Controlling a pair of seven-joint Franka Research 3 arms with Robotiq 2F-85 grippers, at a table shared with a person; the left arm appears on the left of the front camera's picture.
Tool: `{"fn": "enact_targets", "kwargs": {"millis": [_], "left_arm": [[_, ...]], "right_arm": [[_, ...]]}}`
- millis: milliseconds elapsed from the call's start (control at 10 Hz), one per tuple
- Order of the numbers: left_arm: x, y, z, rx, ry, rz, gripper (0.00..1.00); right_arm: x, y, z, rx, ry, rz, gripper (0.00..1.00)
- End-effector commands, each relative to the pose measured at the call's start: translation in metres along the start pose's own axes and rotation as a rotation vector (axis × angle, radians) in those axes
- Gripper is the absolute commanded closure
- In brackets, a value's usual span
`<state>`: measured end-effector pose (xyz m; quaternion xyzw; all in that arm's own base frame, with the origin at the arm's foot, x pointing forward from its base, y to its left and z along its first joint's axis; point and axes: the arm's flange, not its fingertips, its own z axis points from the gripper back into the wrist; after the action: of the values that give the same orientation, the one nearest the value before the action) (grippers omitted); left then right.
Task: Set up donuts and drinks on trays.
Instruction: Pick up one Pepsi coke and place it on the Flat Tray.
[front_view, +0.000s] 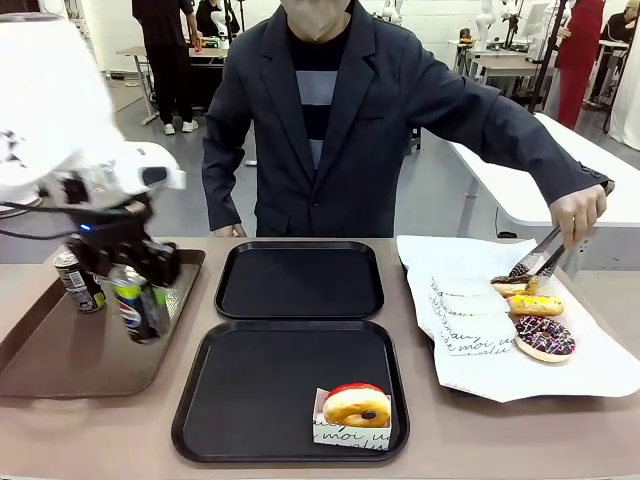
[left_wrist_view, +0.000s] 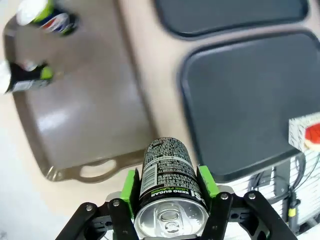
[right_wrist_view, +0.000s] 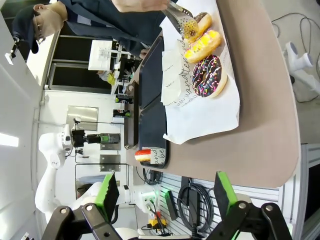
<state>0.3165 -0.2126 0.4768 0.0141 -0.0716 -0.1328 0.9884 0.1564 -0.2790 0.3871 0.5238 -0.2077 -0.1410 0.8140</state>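
Slippage is the worry: the left gripper (left_wrist_view: 169, 184) pinches a Pepsi can (left_wrist_view: 167, 165) between its fingers (left_wrist_view: 131, 186) above the brown tray (front_view: 60, 370); jolted, it could drop, or knock the red-iced donut (front_view: 357, 405) at five o'clock on the near black tray (front_view: 270, 390); the can's base is hidden; the right gripper (right_wrist_view: 162, 195) hangs with fingers (right_wrist_view: 107, 192) spread.

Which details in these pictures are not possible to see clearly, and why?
- Front view: the can in the robot's left hand is smeared by motion.
- Left wrist view: two far cans are blurred; the boxed donut is cut by the right edge.
- Front view: tongs partly hide the gripped donut.
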Motion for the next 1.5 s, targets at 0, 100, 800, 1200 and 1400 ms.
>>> {"fn": "enact_targets", "kwargs": {"millis": [0, 100, 800, 1200, 1400], "left_arm": [[0.014, -0.047, -0.005, 0.02, -0.036, -0.085, 0.41], [0.022, -0.07, -0.011, 0.019, -0.026, -0.108, 0.41], [0.06, -0.126, -0.08, 0.0, -0.003, -0.228, 0.41], [0.061, -0.123, -0.094, -0.021, 0.015, -0.233, 0.11], [0.061, -0.123, -0.093, -0.029, 0.017, -0.234, 0.0]], "right_arm": [[-0.001, -0.001, -0.001, 0.019, -0.015, 0.015, 0.0], [-0.001, -0.001, -0.001, 0.019, -0.015, 0.015, 0.0], [-0.001, -0.001, -0.001, 0.019, -0.015, 0.015, 0.0], [-0.001, -0.001, -0.001, 0.019, -0.015, 0.015, 0.0], [-0.001, -0.001, -0.001, 0.019, -0.015, 0.015, 0.0]]}}
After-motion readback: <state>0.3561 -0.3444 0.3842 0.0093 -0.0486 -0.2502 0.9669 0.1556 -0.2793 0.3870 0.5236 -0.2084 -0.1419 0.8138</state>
